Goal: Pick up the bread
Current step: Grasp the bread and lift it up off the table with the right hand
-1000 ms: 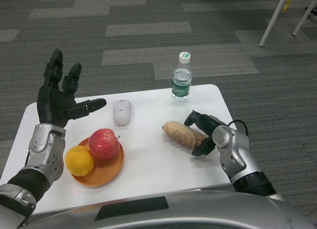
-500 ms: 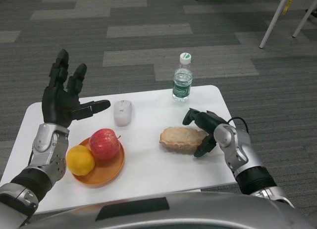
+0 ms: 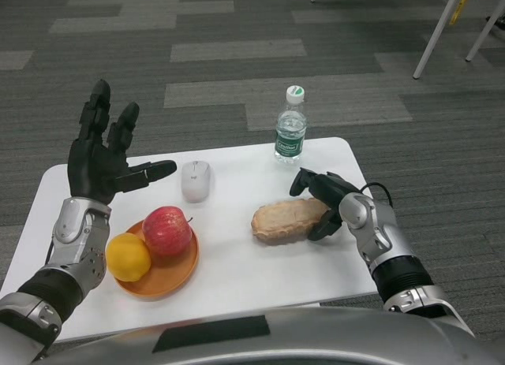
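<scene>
Right hand point(image 3: 325, 205) is gripping one tan, ridged bread point(image 3: 286, 220) w/ curled fingers, just right of orange plate point(image 3: 167, 273). Plate's carrying one apple point(image 3: 166, 230), one orange point(image 3: 128, 256). Left hand point(image 3: 101, 153) is hovering spread above plate.

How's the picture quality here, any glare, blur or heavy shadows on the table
Head view: sharp throughout, no motion blur on the right hand gripping the bread or the raised left hand; light is soft and even, with faint shadows under the plate and bottle; slight sheen on the apple, no strong glare on the table.
</scene>
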